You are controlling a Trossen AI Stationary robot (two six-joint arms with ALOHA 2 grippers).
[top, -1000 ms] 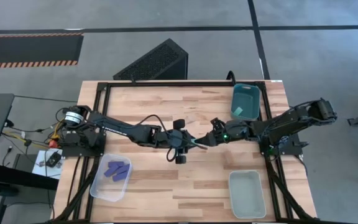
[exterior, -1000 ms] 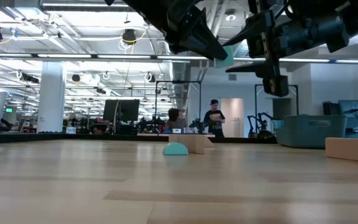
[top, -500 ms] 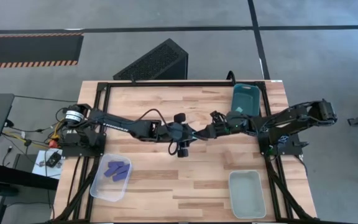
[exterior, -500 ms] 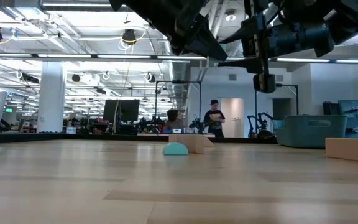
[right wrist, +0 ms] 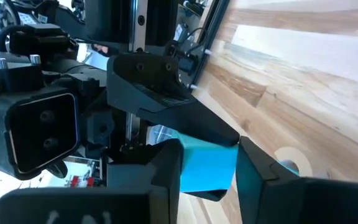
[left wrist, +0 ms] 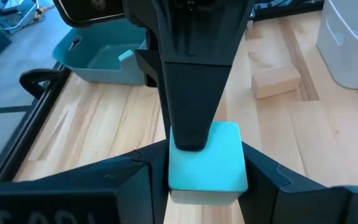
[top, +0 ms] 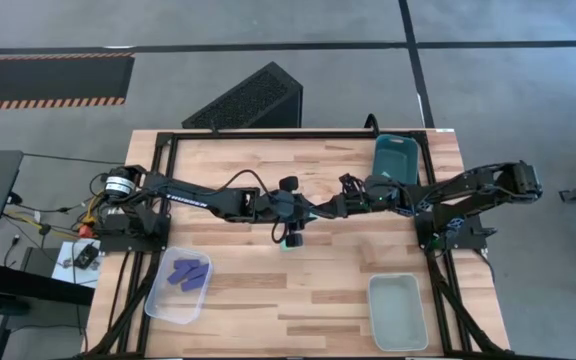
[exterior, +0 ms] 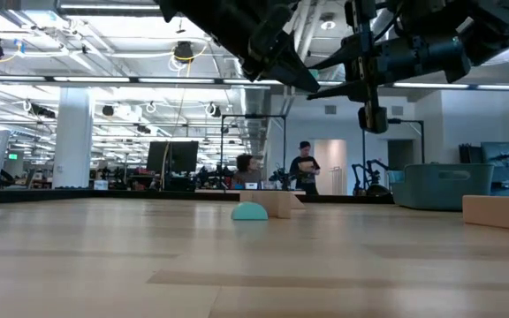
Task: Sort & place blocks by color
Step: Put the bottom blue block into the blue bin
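Mid-air handoff above desk centre: right gripper (top: 320, 211) has moved in and now pinches the same light teal plastic cube (left wrist: 207, 157) that left gripper (top: 303, 212) clamps. Both hold it, so left should release next, probably for a bin.

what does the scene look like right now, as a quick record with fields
left gripper: mid-table, shut on the teal cube
right gripper: meets the left one, shut on the same cube
teal cube: held above the table between both grippers
purple blocks: in the clear bin, left side
teal bin: right side, beside the right arm
pale bin: right side, opposite table edge, nothing visible inside
loose on the table: teal dome, tan block
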